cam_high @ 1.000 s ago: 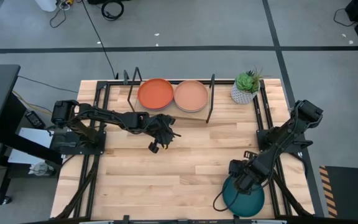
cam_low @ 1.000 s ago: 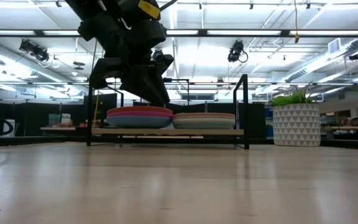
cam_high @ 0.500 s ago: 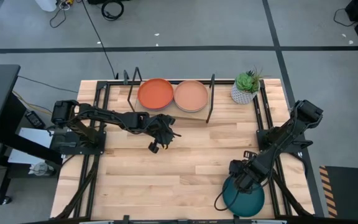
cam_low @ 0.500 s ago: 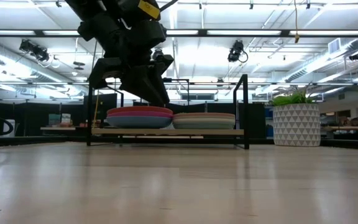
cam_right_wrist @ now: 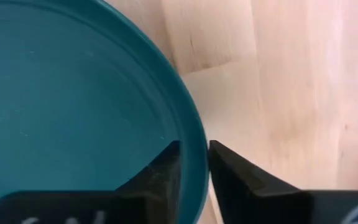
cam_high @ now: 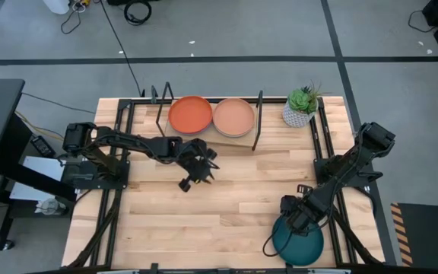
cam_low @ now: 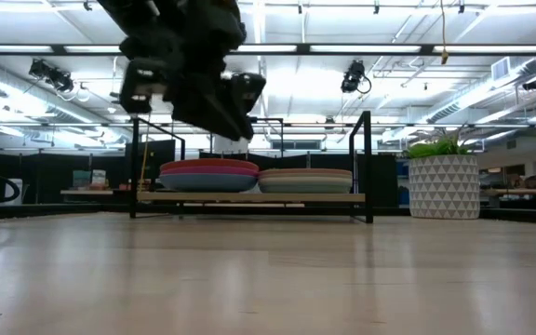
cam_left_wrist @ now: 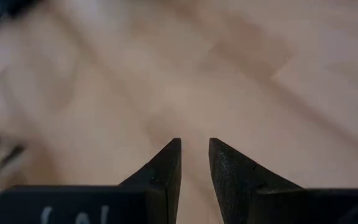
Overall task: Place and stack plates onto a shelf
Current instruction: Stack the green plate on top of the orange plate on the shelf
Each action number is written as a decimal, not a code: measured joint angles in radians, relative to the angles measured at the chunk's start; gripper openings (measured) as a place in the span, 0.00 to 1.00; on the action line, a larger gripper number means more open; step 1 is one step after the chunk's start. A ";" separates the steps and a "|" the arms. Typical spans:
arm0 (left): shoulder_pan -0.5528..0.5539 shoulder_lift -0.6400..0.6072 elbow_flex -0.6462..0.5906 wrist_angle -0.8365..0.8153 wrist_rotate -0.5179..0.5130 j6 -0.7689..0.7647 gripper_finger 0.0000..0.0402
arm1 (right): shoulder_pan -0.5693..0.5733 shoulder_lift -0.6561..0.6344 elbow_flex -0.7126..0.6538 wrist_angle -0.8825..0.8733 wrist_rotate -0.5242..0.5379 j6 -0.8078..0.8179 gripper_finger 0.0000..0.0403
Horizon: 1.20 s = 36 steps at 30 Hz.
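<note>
Right gripper (cam_right_wrist: 194, 163) straddles the dark teal plate's (cam_high: 298, 240) rim at the bench's near edge, narrow; pinch firmly before lifting. Left gripper (cam_left_wrist: 194, 163), narrow and empty, hovers before the shelf (cam_high: 238, 135).

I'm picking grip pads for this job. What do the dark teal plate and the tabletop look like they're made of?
The dark teal plate looks like moulded plastic with a smooth, satin finish: even colour, a soft sheen and a thin rounded rim. The tabletop looks like pale jointed wood, probably sealed: visible grain and plank seams, with a faint gloss in the low view.
</note>
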<state>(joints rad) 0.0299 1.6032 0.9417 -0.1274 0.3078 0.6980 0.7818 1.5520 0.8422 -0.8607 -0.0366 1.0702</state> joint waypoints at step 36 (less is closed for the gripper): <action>-0.181 0.325 -0.001 0.631 -0.047 0.695 0.47 | -0.573 -0.144 -0.052 0.172 -0.137 -0.330 0.03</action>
<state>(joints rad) -0.1507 1.9286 0.9405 0.5038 0.2610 1.3931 0.2090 1.4078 0.7898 -0.6887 -0.1738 0.7397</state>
